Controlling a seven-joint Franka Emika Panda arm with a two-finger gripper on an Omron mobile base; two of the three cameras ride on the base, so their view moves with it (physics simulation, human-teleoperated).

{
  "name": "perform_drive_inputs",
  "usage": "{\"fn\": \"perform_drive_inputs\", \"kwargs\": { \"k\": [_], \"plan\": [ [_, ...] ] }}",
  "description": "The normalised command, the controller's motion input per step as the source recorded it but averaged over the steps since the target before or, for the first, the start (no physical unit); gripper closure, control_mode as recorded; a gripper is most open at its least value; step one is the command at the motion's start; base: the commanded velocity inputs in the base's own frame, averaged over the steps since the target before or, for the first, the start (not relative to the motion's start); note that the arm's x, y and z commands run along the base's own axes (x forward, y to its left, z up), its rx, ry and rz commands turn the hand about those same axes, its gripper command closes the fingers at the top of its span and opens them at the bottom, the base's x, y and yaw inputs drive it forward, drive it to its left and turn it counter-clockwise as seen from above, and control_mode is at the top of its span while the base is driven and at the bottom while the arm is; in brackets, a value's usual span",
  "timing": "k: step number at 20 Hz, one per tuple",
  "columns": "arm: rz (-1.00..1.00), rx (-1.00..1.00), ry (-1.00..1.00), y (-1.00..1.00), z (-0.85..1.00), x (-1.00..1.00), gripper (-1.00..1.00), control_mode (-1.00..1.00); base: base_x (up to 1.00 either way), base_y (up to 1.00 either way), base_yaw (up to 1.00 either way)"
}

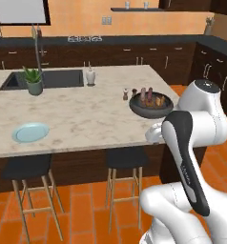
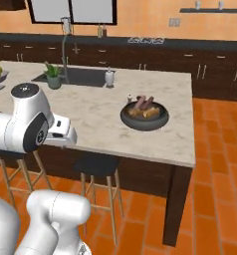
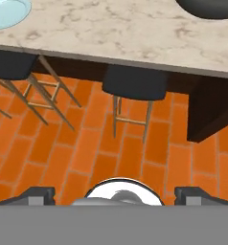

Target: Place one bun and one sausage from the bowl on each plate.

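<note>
I see a marble-topped island [image 1: 87, 119] with a sink [image 1: 44, 78] set in it and two dark stools [image 1: 127, 159] tucked beneath. The floor [image 2: 215, 169] is orange brick tile, the walls [image 1: 82, 16] orange, with dark cabinets [image 2: 155, 62] along the back

One dark bowl [image 2: 145, 118] holds two sausages [image 2: 144, 103] and two buns [image 2: 151, 113]. One blue plate [image 1: 30, 132], two stools [image 1: 127, 157], one potted plant [image 1: 34, 79].

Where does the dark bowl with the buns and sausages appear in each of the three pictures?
Left base view: the bowl sits right of centre, near the island's right end.
Right base view: the bowl lies right of centre, near the counter's far right part.
Hand view: its dark rim shows at the top right corner.
Shared landmark: the black stool under the counter edge.
</note>
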Motion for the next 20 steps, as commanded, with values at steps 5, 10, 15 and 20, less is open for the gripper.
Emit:
{"fn": "perform_drive_inputs", "kwargs": {
  "k": [5,10,15,20],
  "plan": [
    [0.0,0.0,0.0,0.0,0.0,0.0,-1.0,1.0,-0.12,1.0,-0.45],
    [0.0,0.0,0.0,0.0,0.0,0.0,-1.0,1.0,0.71,0.13,-0.03],
    [0.0,0.0,0.0,0.0,0.0,0.0,-1.0,1.0,0.69,0.02,0.02],
    [0.0,0.0,0.0,0.0,0.0,0.0,-1.0,1.0,0.78,0.1,0.13]
  ]
}}
